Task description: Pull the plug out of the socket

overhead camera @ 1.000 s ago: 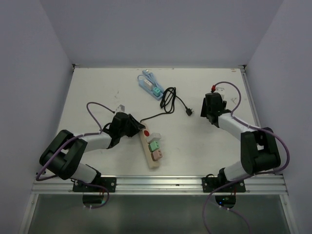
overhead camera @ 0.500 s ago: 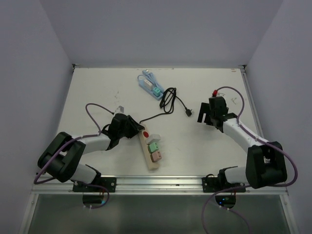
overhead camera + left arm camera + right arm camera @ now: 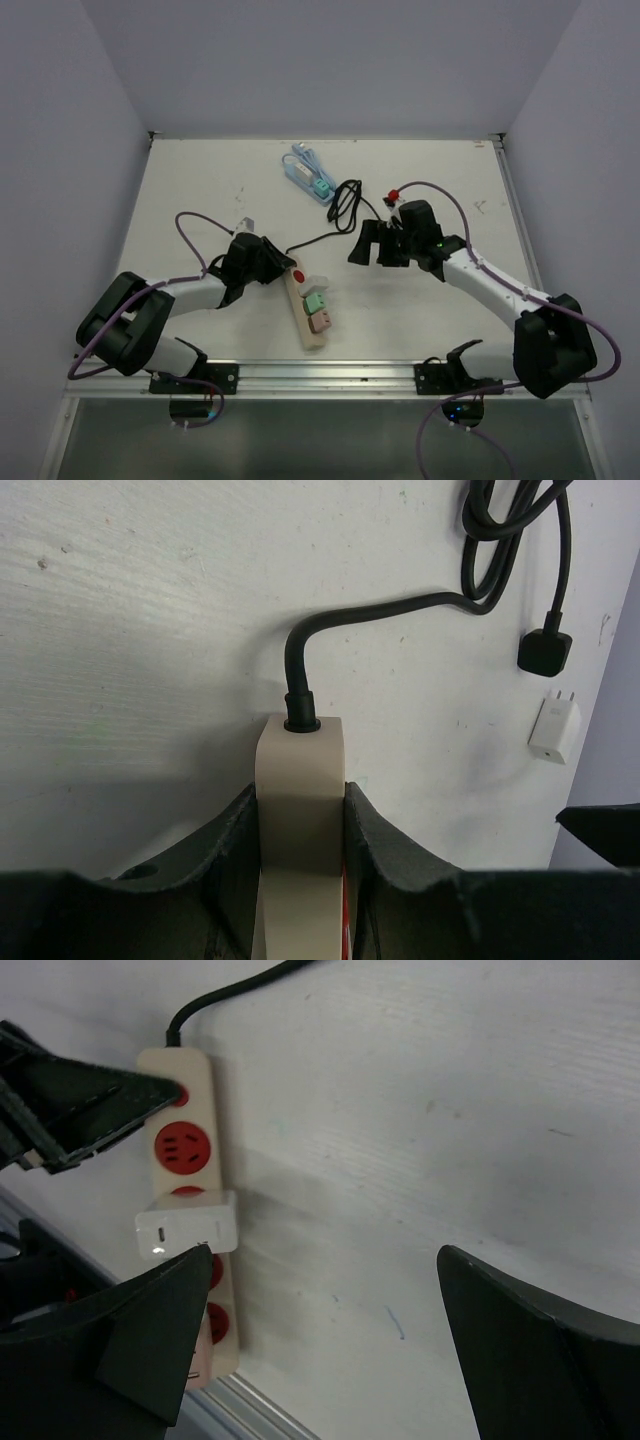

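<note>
Three plugs sit in the cream power strip (image 3: 300,300) lying on the bench (image 3: 200,180): a white plug (image 3: 187,1225) nearest the strip's cord end, then a green plug (image 3: 318,300) and a pink plug (image 3: 322,319) towards its other end. The left fingers (image 3: 220,865) flank the strip's cord end, one pressed against each side, so they look clamped on it, though the contact itself lies in shadow. A black cable (image 3: 294,670) leaves that end and runs away from the strip to a loose coil. The right fingers (image 3: 530,1350) hover above the bench just beside the strip, on the side away from the left arm, spread wide apart and holding nothing. In the right wrist view the white plug shows just past one fingertip.
</note>
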You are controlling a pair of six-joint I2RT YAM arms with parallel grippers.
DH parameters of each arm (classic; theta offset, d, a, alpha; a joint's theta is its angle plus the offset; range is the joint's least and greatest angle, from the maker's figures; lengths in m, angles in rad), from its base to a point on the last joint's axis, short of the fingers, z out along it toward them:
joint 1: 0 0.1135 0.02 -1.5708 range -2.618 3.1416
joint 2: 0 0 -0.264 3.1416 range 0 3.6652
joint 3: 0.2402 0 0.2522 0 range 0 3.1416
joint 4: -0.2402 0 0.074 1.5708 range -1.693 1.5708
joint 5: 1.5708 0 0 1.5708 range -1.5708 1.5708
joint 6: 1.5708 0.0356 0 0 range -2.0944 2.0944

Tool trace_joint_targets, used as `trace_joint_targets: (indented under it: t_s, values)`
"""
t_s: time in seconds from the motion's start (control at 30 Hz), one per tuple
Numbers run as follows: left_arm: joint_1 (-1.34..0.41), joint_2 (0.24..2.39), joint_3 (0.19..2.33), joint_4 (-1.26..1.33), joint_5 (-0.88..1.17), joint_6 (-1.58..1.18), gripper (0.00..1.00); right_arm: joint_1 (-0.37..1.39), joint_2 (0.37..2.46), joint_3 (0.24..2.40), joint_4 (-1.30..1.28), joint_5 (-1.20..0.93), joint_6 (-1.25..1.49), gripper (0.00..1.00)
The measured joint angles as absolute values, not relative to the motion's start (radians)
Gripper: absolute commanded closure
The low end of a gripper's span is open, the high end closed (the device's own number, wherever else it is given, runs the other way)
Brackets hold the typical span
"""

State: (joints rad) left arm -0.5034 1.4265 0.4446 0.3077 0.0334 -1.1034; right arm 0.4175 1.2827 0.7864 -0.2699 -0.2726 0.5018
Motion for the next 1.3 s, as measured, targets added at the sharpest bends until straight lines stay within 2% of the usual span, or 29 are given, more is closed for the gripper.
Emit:
trace_joint_targets:
  t_s: [0.37,0.83,1.0,1.1,1.23,1.3]
  values:
    - [-0.503,1.42,0.443,0.3,0.034,-1.103,1.0,0.64,1.43,0.817,-0.143,-0.363,0.612,0.01]
    - [-0.503,1.409,0.435,0.297,0.038,-1.103,1.0,0.74,1.561,0.847,-0.081,-0.367,0.657,0.02]
    - [-0.503,1.405,0.432,0.297,0.038,-1.103,1.0,0.751,1.582,0.854,-0.076,-0.366,0.666,0.12]
    - [-0.503,1.404,0.43,0.299,0.038,-1.104,1.0,0.757,1.585,0.859,-0.065,-0.366,0.673,0.23]
    - [-0.503,1.398,0.423,0.301,0.04,-1.105,1.0,0.761,1.585,0.864,-0.047,-0.369,0.68,0.47]
    - [-0.501,1.394,0.419,0.303,0.041,-1.106,1.0,0.761,1.588,0.864,-0.048,-0.371,0.688,0.54]
